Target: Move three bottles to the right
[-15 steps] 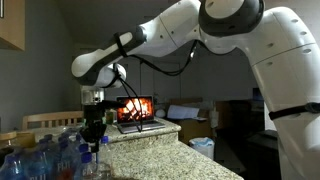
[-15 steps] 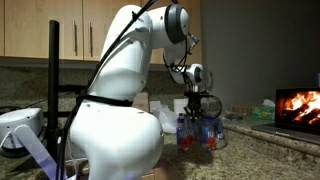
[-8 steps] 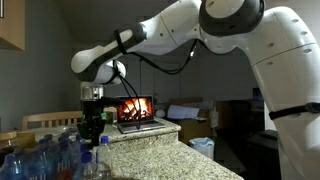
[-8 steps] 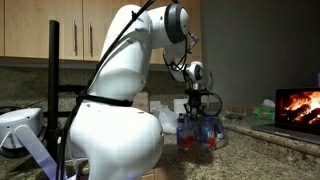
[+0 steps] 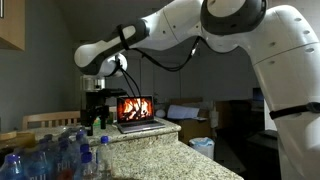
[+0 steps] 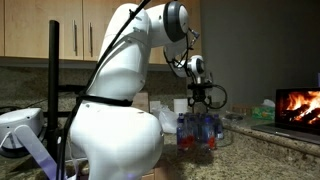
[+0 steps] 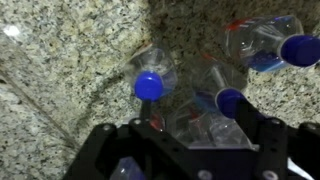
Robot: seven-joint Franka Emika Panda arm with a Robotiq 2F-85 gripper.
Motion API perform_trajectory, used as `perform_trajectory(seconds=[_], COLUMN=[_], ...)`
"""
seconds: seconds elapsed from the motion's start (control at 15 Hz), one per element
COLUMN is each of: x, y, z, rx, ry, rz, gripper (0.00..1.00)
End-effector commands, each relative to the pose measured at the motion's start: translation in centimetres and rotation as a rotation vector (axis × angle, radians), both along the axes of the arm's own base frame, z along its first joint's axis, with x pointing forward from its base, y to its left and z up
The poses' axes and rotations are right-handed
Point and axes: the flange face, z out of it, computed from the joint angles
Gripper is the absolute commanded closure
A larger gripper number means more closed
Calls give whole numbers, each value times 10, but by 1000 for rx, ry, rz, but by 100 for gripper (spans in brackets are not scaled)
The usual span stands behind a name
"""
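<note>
Seemingly empty, the gripper (image 7: 185,140) hangs with jaws spread above blue-capped bottles (image 7: 150,84) clustered on the granite counter (image 7: 60,50).

bottles (image 7: 150,82): several, clear plastic, blue caps | capped, close together | on speckled granite counter (image 7: 60,60)

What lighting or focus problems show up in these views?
Wrist view: a hard shadow edge crosses the granite counter; the bottles are reasonably sharp. Both exterior views: dim room, the laptop screen glows brightest. The foreground bottles look soft in an exterior view.
</note>
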Motion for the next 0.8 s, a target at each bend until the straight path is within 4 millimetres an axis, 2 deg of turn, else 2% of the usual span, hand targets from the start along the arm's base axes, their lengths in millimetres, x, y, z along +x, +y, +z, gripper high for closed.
perform_trajectory(seconds=[0.0,0.27,0.73], x=[1,5,13], y=[-10,-13,-18], z=[15,8,-17], rx=[-45,-45,-43], ry=[-43,6,31], rz=[-52,-42,-78], gripper=[0,0,0])
